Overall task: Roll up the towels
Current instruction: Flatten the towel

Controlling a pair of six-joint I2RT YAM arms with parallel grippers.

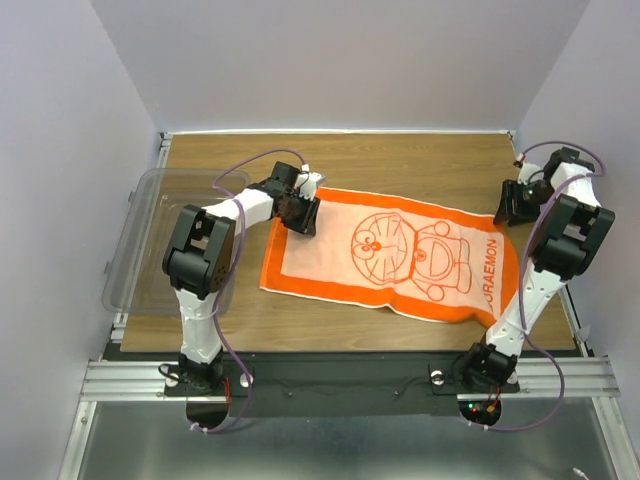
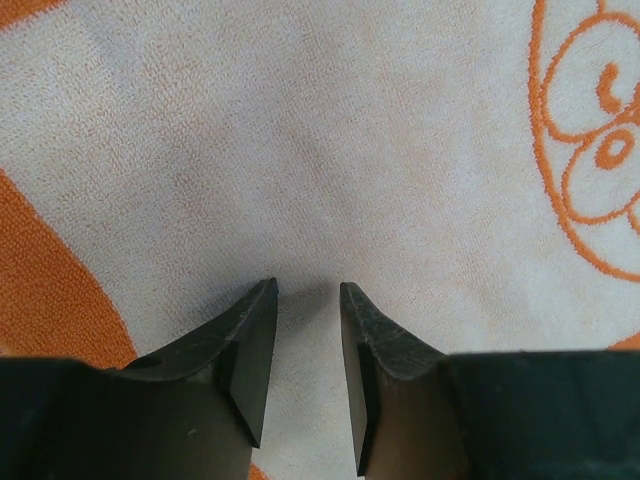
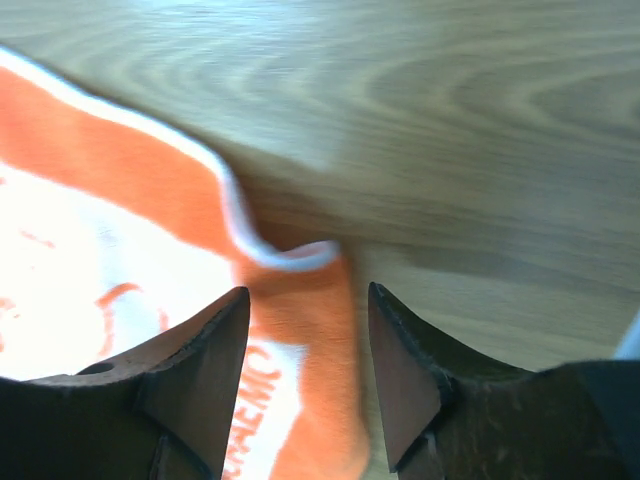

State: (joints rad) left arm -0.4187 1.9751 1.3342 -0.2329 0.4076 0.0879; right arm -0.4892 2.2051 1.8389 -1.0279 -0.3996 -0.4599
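Observation:
The orange towel (image 1: pixel 395 255) lies spread flat on the wooden table, white panel with the cat outline and DORAEMON lettering facing up. My left gripper (image 1: pixel 300 213) is at the towel's far left corner; in the left wrist view its jaws (image 2: pixel 307 290) stand a little apart over the white terry cloth (image 2: pixel 330 150) with nothing between them. My right gripper (image 1: pixel 516 205) hovers at the towel's far right corner. In the right wrist view it (image 3: pixel 308 292) is open, and the orange corner with its white hem (image 3: pixel 290 270) lies below the gap, not clamped.
A clear plastic tub (image 1: pixel 165 240) stands at the table's left edge beside the left arm. Bare wooden table (image 1: pixel 400 160) lies beyond the towel up to the back wall. A metal rail runs along the near edge.

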